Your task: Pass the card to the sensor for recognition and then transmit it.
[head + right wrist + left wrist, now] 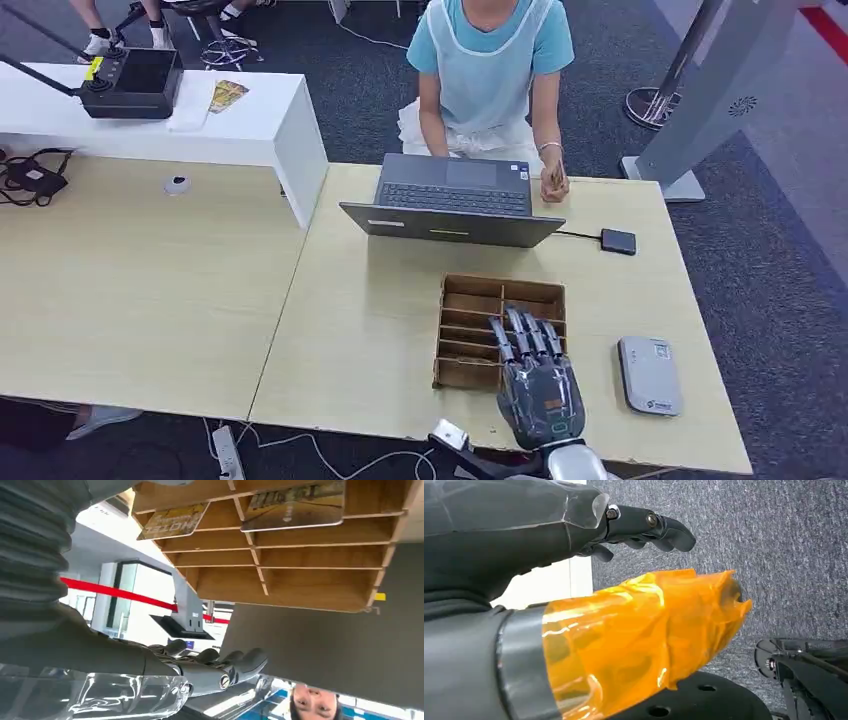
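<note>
A brown wooden slotted card rack [478, 322] stands on the near table in front of the laptop. In the right wrist view two yellow-printed cards, one [173, 521] and another [296, 502], sit in slots of the rack [280, 577]. My right hand [540, 378] hovers over the rack's near right corner, fingers [220, 666] stretched out and holding nothing. The grey-white card sensor [649, 375] lies flat on the table to the right of the hand. My left hand [574, 580] hangs beside the table over grey carpet, fingers [649, 524] apart and empty, thumb wrapped in orange film.
A person in a light blue top sits behind the open grey laptop [455, 200], one hand beside it. A small black adapter [618, 241] on a cable lies right of the laptop. A white raised desk [250, 120] carries a black device [135, 82] at far left.
</note>
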{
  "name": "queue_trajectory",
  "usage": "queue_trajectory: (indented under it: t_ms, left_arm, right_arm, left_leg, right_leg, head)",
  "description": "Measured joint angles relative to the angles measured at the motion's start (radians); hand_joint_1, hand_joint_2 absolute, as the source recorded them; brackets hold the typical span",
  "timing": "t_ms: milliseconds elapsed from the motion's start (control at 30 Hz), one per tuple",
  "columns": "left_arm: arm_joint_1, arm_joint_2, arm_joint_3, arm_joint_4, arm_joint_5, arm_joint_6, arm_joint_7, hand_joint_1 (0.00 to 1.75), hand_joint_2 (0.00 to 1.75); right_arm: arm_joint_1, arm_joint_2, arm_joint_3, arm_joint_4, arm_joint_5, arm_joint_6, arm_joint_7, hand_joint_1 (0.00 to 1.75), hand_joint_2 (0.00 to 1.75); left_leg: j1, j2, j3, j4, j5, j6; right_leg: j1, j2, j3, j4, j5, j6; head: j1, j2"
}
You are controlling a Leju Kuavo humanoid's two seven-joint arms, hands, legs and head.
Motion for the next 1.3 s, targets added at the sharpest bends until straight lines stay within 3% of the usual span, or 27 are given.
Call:
queue_trajectory:
  t_ms: [500,1300]
  left_arm:
    - [0.001,0.0,0.0,0.0,0.0,0.0,0.004,0.0,0.0]
    - [0.001,0.0,0.0,0.0,0.0,0.001,0.008,0.0,0.0]
  right_arm:
    - [0.027,0.0,-0.084,0.032,0.0,0.004,-0.012,0.0,1.75]
    - [0.045,0.0,-0.124,0.032,0.0,0.018,-0.018,0.0,1.75]
  left_leg:
    - [0.0,0.0,0.0,0.0,0.0,0.0]
    - [0.0,0.0,0.0,0.0,0.0,0.0]
  right_leg:
    - [0.0,0.0,0.0,0.0,0.0,0.0]
    - [0.0,0.001,0.0,0.0,0.0,0.0]
  head:
    - [0.0,0.0]
    - [0.0,0.0]
